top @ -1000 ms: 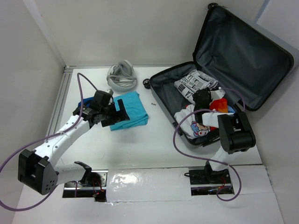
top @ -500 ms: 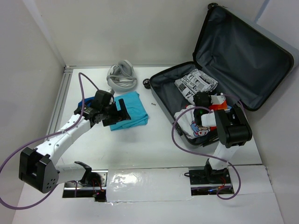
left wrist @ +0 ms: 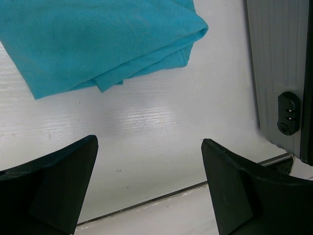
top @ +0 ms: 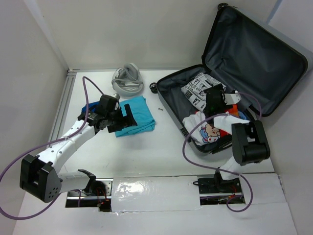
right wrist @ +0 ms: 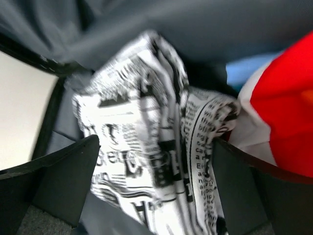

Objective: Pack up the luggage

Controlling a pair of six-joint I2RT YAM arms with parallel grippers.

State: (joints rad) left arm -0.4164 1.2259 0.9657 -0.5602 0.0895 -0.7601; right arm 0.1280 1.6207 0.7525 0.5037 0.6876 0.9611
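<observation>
Top external view: the luggage [top: 259, 58] lies open at the right of the bench [top: 146, 152]. Its base is flat on the surface and its lid is tipped up and back, so the dark grey lining faces the camera. One small black wheel [top: 153, 87] shows at the base's far left corner.

Inside the base lie three things:
- A newsprint-patterned cloth [top: 197, 89] lies crumpled toward the far side.
- A white shirt with a cartoon print [top: 209, 131] is heaped at the near end within the near rim.
- A red and orange garment [top: 234, 110] is between them, toward the hinge side.

The right gripper [top: 215, 96] hangs inside the base, over the edge of the newsprint cloth. In the right wrist view, which is blurred, its fingers [right wrist: 63, 181] stand wide apart. The newsprint cloth [right wrist: 142, 147] is bunched in the space between them, and the red garment [right wrist: 283, 107] is at the right.

On the bench to the left of the luggage lies a folded teal cloth [top: 142, 115]. The left gripper [top: 126, 121] is low over its near left part. The left wrist view shows this gripper [left wrist: 149, 186] with its fingers spread and nothing between them but bare bench. The teal cloth [left wrist: 98, 44] is just ahead of it, and the luggage's ribbed grey shell [left wrist: 274, 63] with a black lock [left wrist: 288, 112] is at the right.

A grey bundle [top: 128, 79] rests near the far edge of the bench.
</observation>
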